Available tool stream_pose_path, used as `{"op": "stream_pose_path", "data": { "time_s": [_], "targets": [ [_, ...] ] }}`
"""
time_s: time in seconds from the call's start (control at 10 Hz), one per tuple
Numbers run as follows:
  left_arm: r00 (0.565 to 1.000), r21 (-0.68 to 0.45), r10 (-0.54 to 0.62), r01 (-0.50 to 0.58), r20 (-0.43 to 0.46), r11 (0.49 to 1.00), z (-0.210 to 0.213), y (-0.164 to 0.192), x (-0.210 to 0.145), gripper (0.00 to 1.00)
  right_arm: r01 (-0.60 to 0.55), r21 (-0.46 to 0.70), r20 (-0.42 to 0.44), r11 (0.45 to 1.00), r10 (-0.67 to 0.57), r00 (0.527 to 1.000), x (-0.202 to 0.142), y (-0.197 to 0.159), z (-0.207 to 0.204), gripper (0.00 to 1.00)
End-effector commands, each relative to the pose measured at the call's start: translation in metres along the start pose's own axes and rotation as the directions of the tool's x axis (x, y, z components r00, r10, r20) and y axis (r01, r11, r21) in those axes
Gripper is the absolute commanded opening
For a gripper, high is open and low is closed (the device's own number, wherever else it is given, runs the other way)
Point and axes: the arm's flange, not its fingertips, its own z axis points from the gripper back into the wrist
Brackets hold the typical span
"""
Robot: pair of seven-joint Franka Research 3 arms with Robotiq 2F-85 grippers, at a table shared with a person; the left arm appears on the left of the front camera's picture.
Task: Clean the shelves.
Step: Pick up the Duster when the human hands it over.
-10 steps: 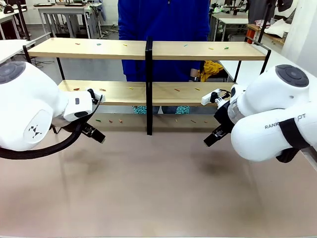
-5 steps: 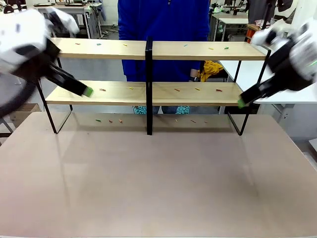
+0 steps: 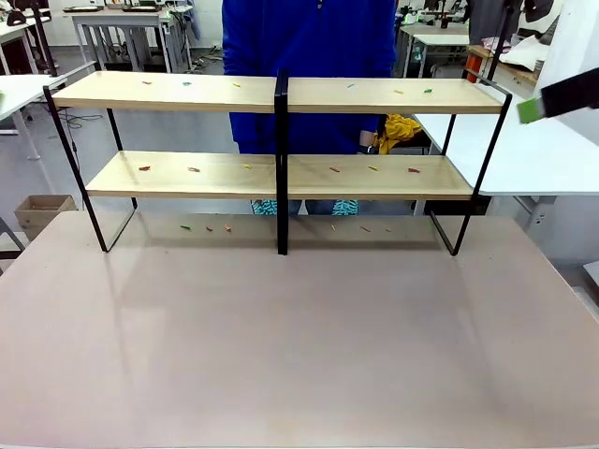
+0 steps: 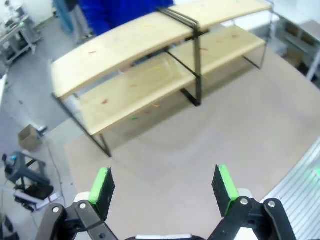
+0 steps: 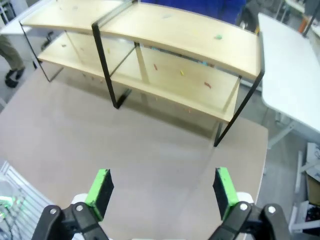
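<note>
Shelves (image 3: 374, 178): two long light-wood boards in a thin black metal frame with a black centre post. They stand along the far edge of the grey-brown table (image 3: 299, 355), nearly corner to corner. Small flat coloured scraps (image 3: 144, 168) dot both boards, and more lie on the table under the lower board. A person in a blue top (image 3: 309, 37) stands just behind the far edge, at the middle.

Left gripper (image 4: 162, 184): jaws spread wide, nothing between the green pads, high over the table and well apart from the shelves. Right gripper (image 5: 161, 187): same, wide and empty, high toward the right side.

Likely risks:
- The gap between the boards looks low. A wide-spread gripper going in could knock the upper board or the frame bars.
- The frame looks light. A push could slide it off the far edge toward the person.
- The scraps are tiny and flat. The pads may miss them or flick them off the board onto the table.
- The scraps under the lower board look hard to reach without hitting it.
- Both arms working near the centre post could clash.
- The person is close, so an overreach past the far edge could hit them.
</note>
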Motion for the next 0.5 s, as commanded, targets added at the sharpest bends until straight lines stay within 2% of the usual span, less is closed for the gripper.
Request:
{"op": "stream_pose_path", "data": {
  "time_s": [0.0,0.1,0.2,0.3,0.4],
  "targets": [
    [0.993,0.085,0.117,-0.120,0.034,0.989,-0.028,-0.007,-0.151,1.00,0.031,-0.012,0.026,0.999,-0.031,0.999,-0.054,-0.018,-0.017,1.00],
    [1.000,0.000,0.000,0.000,0.000,1.000,0.000,0.000,0.000,1.00,0.000,0.000,0.000,1.000,0.000,1.000,0.000,0.000,0.000,1.00],
    [1.000,0.000,0.000,0.000,0.000,1.000,0.000,0.000,0.000,1.00,0.012,-0.002,0.018,1.000,-0.012,1.000,0.000,-0.005,0.007,1.00],
    [0.998,0.047,0.068,-0.068,0.010,0.997,0.007,0.024,-0.007,1.00,-0.031,0.000,-0.006,1.000,0.031,1.000,0.006,0.003,0.000,1.00],
    [0.999,0.034,0.046,-0.046,-0.002,0.998,0.000,0.021,0.003,1.00,-0.056,0.007,0.000,0.998,0.056,0.998,0.012,0.013,-0.004,1.00]
  ]
}}
